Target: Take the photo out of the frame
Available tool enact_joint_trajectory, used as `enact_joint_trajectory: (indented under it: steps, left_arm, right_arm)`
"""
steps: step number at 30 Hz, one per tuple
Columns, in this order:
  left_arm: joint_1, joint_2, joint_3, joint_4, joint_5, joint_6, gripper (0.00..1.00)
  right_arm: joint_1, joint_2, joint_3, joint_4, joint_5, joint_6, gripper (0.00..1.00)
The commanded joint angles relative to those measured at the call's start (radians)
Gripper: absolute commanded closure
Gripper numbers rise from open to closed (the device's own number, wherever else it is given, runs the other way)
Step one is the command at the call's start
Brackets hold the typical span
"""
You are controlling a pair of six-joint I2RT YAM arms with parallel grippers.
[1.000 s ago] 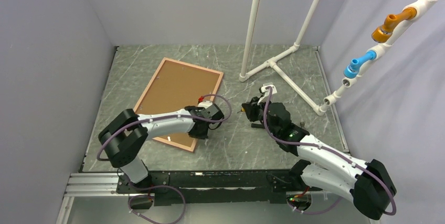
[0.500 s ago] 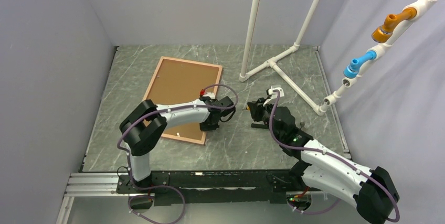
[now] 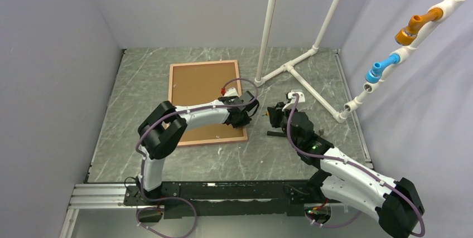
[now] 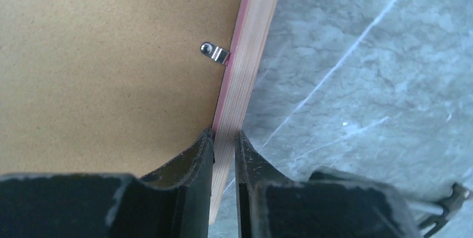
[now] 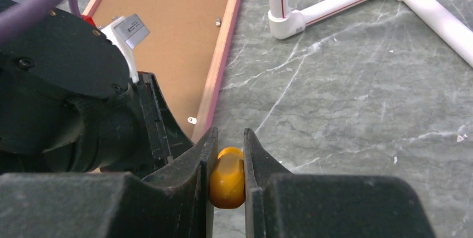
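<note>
So, working from the near edge out: the right gripper (image 5: 227, 154) had its fingers pinched on a rounded orange-yellow handle (image 5: 227, 178). I couldn't make out the rest of that tool from the wrist view. In the overhead shot it sat right at 3 o'clock of the left gripper (image 3: 245, 115), the two just beside each other near the middle of the grey marble-look table (image 3: 139, 82).

The left gripper was clamped on the right-hand rail of the frame (image 3: 203, 62), toward its near end. The wrist cam showed it nicely: one finger (image 4: 201, 154) was on the backing-board side and the other on the outside, squeezing the rail between them.

The frame was lying flat, back side up, at roughly 10 o'clock from the table's centre, with its long sides running near to far and only slightly skewed. What you saw of it was a thin border, pink along the inner lip and pale bare wood on the outer side. It ran around a plain brown backing board (image 3: 201, 90) that filled the whole opening. A small metal clip (image 4: 215, 53) with a rivet sat on the board right against the rail, just past the fingertips. The right wrist view caught a few more like it along the edges. The picture side wasn't visible at all. The left arm crossed over the board's near right part.

Farther back, at about 1 o'clock, stood a white PVC pipe stand (image 3: 290, 68), apart from the frame's far right corner.
</note>
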Motion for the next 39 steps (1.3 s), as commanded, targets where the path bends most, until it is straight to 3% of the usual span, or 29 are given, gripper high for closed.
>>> enact_joint_trajectory:
  steps: [1, 3, 5, 10, 14, 19, 28, 39]
  left_arm:
    - [0.036, -0.111, -0.079, 0.143, 0.134, 0.1, 0.79]
    - [0.057, -0.191, -0.159, 0.218, 0.211, 0.206, 0.59]
    - [0.078, -0.283, -0.226, 0.258, 0.295, 0.288, 0.48]
    - [0.171, -0.538, -0.358, 0.216, 0.455, 0.511, 0.31]
    - [0.318, -0.698, -0.461, 0.117, 0.607, 0.713, 0.29]
    - [0.387, -0.787, -0.545, 0.036, 0.703, 0.843, 0.3]
    - [0.419, -0.703, -0.679, 0.156, 0.801, 0.876, 0.4]
    - [0.421, -0.602, -0.695, 0.213, 0.885, 0.841, 0.42]
  right_arm:
    - [-0.004, -0.01, 0.088, -0.059, 0.024, 0.015, 1.0]
    - [-0.003, 0.01, 0.119, -0.105, 0.001, 0.006, 1.0]
    - [-0.003, 0.041, 0.149, -0.144, -0.022, -0.003, 1.0]
    - [-0.003, 0.135, 0.212, -0.171, -0.138, -0.049, 1.0]
    - [0.001, 0.292, 0.338, -0.209, -0.242, -0.07, 1.0]
    - [0.017, 0.468, 0.468, -0.257, -0.233, -0.076, 1.0]
    - [0.026, 0.737, 0.69, -0.343, -0.245, -0.075, 1.0]
    - [0.028, 0.831, 0.736, -0.345, -0.196, -0.129, 1.0]
